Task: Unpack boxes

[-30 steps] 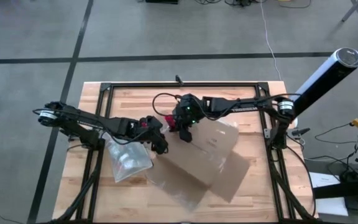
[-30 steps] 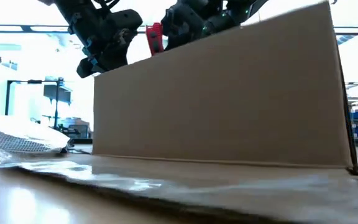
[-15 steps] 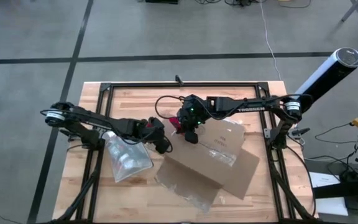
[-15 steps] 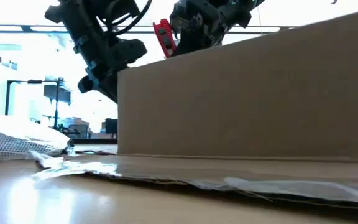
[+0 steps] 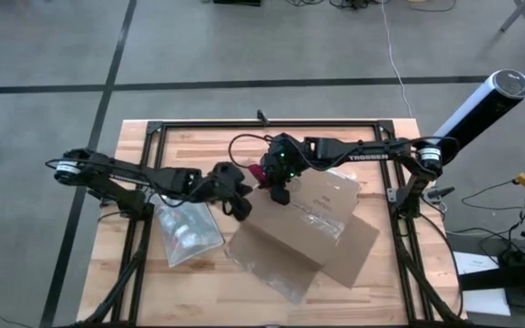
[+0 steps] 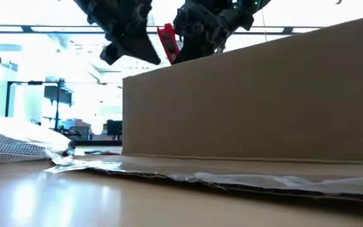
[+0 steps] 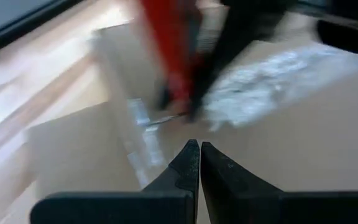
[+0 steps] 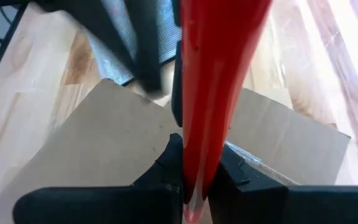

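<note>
The brown cardboard box (image 5: 303, 228) lies on the table's middle, with clear tape across its top and a flap spread flat on the table toward the near right; it fills the low view (image 6: 251, 107). My right gripper (image 5: 276, 189) hangs over the box's far left corner, shut on a small red utility knife (image 5: 259, 173). My left gripper (image 5: 240, 206) is shut with nothing between its fingers. It hovers just above the box's left corner (image 7: 199, 155), near the knife (image 7: 173, 56). My right gripper pinches the red knife's handle (image 8: 194, 177) between its two fingers, which lie along the handle. The knife sticks out ahead of the fingertips, slanting down toward the box's top (image 6: 167, 41). Whether its tip touches the box cannot be told.
A translucent grey-white pouch (image 5: 188, 232) lies on the table left of the box, also low in the low view (image 6: 17, 142). Clear crumpled film (image 5: 276, 278) lies at the box's near side. A black metal frame (image 5: 262, 125) runs along the table's far side.
The box has turned on the table and shifted toward the right edge. My left gripper has risen above the box's left corner, tipped less steeply and drawn toward the knife. My right gripper keeps its hold on the knife.
</note>
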